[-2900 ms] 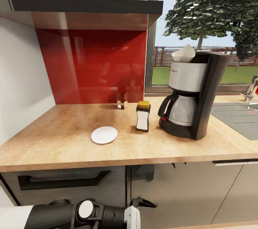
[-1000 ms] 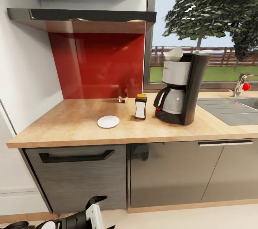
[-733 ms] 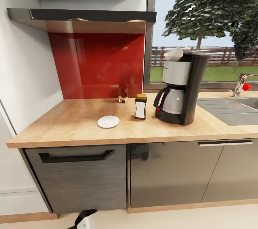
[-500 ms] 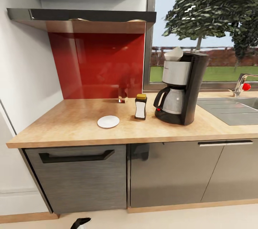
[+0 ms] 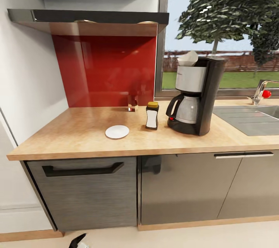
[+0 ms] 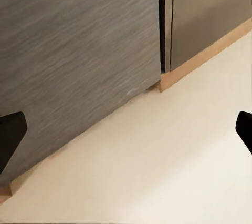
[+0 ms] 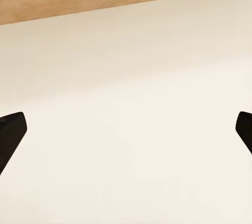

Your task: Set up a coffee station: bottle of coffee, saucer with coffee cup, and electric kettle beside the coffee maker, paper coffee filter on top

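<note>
On the kitchen countertop [image 5: 77,135], saucer [image 5: 117,131], bottle of coffee [image 5: 152,116], coffee maker [image 5: 195,94]; both grippers [image 6: 126,134] [image 7: 126,134] spread wide, empty.

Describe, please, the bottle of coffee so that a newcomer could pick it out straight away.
Find the tall black coffee maker on the wooden countertop by the window. Just beside its steel carafe, towards the red wall panel, stands the bottle of coffee. Its yellow cap and white label set it apart from the flat white saucer nearby.

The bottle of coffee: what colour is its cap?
Yellow-amber, on the bottle of coffee; the head view shows it best.
</note>
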You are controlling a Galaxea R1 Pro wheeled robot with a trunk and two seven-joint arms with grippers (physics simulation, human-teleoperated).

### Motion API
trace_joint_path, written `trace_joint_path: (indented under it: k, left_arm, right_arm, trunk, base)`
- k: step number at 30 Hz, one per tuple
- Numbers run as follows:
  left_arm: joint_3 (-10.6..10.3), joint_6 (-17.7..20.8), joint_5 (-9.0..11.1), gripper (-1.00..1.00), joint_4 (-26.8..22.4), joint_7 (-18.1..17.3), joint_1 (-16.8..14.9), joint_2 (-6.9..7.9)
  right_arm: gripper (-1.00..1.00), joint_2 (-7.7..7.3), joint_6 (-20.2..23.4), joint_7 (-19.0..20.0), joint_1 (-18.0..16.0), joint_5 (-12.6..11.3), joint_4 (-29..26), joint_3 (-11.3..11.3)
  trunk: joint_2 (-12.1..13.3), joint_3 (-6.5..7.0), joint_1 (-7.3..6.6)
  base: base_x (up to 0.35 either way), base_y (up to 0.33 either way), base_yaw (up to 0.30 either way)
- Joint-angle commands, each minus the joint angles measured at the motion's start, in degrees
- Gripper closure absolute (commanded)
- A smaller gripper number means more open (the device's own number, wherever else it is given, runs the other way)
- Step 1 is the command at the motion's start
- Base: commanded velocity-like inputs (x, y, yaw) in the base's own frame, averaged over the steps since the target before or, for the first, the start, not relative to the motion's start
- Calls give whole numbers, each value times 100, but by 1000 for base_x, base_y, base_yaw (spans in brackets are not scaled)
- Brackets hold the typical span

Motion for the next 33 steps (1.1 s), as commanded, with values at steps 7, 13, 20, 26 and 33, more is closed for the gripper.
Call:
trace_joint_path:
  k: [7,13,20,26,33]
  left_arm:
    - [4530,93,50,-100,2792,-804,1143,-2268]
    - [6963,167,22,-100,4325,-3758,1275,-2742]
    - [7262,172,14,-100,4536,-4065,1289,-2799]
    - [7301,172,13,-100,4565,-3999,1291,-2812]
    - [7293,172,13,-100,4566,-3987,1291,-2816]
  right_arm:
    - [-100,-4,-11,26,5,-60,-6,7]
    - [-100,-4,-11,28,4,-60,-6,7]
    - [-100,-4,-10,28,5,-60,-6,7]
    - [-100,-4,-10,28,5,-60,-6,7]
    - [-100,-4,-11,28,5,-60,-6,7]
  trunk:
    - [-3,-5,0]
    - [-3,-5,0]
    - [-3,-5,0]
    - [-3,-5,0]
    - [-3,-5,0]
  base:
    - [0,0,0]
    - [0,0,0]
    - [8,-5,0]
    - [127,-87,0]
    - [57,-45,0]
